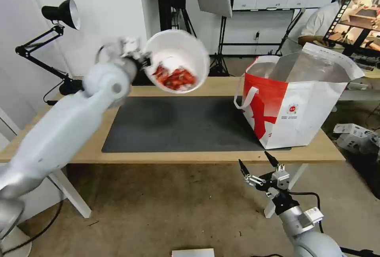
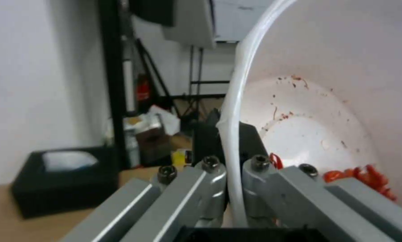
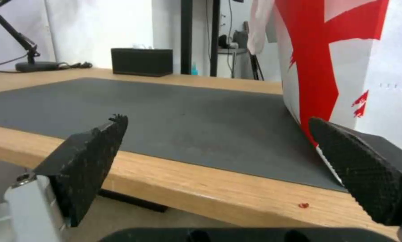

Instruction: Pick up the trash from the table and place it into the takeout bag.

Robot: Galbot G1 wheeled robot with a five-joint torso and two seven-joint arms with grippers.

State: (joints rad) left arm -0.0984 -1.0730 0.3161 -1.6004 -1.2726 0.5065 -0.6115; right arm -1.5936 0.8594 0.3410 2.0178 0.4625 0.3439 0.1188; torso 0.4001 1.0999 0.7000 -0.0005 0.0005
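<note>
- My left gripper (image 1: 145, 61) is clamped on the rim of the bowl (image 1: 177, 61), one finger inside and one outside, holding it tilted in the air above the table (image 1: 206, 156) and its mat (image 1: 178, 124).
- Red scraps (image 1: 174, 78) lie in the lower part of the bowl.
- The bag (image 1: 295, 102) stands open on the table's right end, well apart from the bowl.
- My right gripper (image 1: 258, 166) hangs low before the table's front edge, fingers wide apart, holding nothing.
- A black box (image 3: 141, 62) sits at the table's far side.

The room is bright and evenly lit. The white bowl (image 1: 177, 66) and left arm look smeared with blur. Shiny foil in the takeout bag (image 1: 295, 104) glares softly.
</note>
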